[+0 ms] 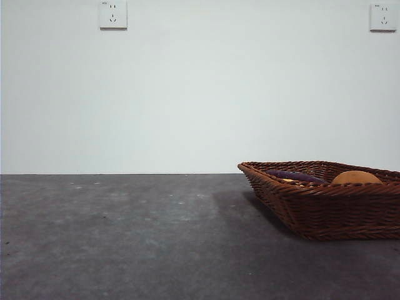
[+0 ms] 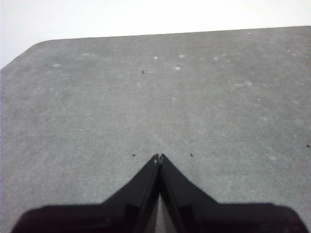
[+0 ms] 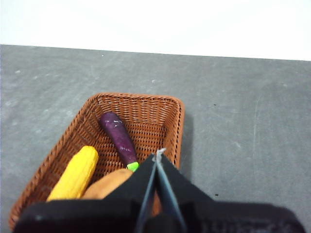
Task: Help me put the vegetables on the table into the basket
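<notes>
The wicker basket stands on the grey table at the right; the right wrist view shows its rim from above. Inside it lie the purple eggplant with its green cap, a yellow-orange piece and the brown potato. From the front the eggplant, the potato and a sliver of the yellow-orange piece show above the rim. My right gripper hangs shut and empty above the basket's near side. Over bare table, my left gripper is shut on nothing.
Two wall sockets sit high on the white wall behind. In the left wrist view the table's far edge and rounded corner show.
</notes>
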You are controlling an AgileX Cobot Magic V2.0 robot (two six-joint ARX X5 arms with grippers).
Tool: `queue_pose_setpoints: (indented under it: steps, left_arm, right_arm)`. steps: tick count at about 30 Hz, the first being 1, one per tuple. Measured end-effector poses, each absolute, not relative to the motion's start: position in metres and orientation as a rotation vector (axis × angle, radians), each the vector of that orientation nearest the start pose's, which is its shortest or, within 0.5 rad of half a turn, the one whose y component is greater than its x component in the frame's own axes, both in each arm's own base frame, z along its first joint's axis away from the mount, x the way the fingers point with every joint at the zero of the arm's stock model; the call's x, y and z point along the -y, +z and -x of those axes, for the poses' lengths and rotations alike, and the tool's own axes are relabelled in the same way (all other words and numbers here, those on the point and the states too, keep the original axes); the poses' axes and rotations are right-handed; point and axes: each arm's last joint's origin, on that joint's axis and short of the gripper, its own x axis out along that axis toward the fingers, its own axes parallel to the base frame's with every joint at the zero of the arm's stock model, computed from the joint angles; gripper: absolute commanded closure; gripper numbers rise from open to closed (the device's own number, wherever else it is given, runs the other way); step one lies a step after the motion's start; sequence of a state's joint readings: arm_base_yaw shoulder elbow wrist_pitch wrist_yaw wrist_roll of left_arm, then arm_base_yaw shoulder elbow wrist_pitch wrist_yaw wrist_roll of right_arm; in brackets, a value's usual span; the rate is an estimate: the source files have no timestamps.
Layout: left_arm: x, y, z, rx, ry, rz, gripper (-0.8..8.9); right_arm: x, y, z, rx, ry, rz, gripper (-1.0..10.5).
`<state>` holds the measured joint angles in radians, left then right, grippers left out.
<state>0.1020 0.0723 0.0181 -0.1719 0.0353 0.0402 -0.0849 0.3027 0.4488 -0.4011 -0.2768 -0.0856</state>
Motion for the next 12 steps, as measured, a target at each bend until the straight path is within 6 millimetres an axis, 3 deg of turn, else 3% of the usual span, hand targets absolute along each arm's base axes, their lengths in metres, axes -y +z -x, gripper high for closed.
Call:
queue_pose_setpoints:
  steps: [8,12]
  left_arm:
    - [-0.009,0.148,-0.098,-0.227,0.062,-0.025,8.17]
    - [-0.009,0.148,-0.098,-0.227,0.062,-0.025,8.17]
  right_arm:
    - [0.000,0.192,-0.088,-0.227,0.171,-0.019,9.5]
    - [0.000,0.171,-0.089,-0.245,0.165,-0.062,9.5]
